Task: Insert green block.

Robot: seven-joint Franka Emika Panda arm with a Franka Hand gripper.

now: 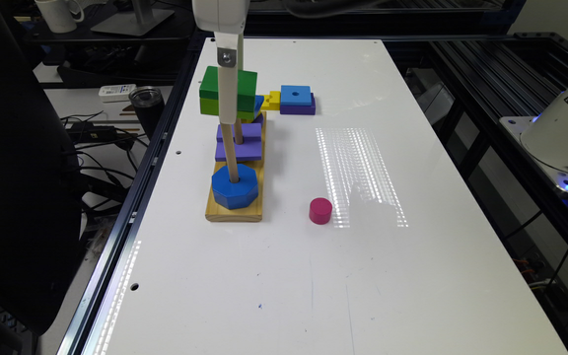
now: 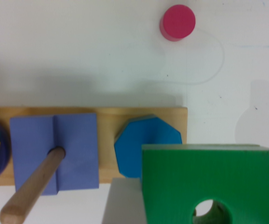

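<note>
Exterior view, read from its left to its right. Your gripper (image 1: 228,106) hangs straight down from the white wrist at the top of the picture and carries the green block (image 1: 212,96), dark green layer over lime-green layer, lifted clear of the white table (image 1: 412,276). The block sits above the near end of the wooden peg base (image 1: 259,209), with one white finger (image 1: 228,84) crossing its near face. Below it on the base, a purple square block (image 1: 252,143) is threaded on a wooden peg (image 1: 238,132), and nearer the camera a blue octagonal block (image 1: 234,186) is threaded on a second, taller peg (image 1: 229,153) that leans up towards the gripper. Just behind the green block, a blue piece (image 1: 259,102) and a yellow piece (image 1: 273,100) peek out. To their right, the blue-over-purple square block (image 1: 297,99) lies on the table. Farther towards the camera and to the right of the base, a magenta cylinder (image 1: 320,210) stands alone, well apart from the rest.

Wrist view. The green block (image 2: 181,182) fills the lower corner, its round hole (image 2: 209,211) partly cut off by the frame edge. Beyond it lie the octagonal block (image 2: 134,144), the purple block (image 2: 74,149) with its peg (image 2: 34,191), and the cylinder (image 2: 177,22). Your jaws pinch the green block
</note>
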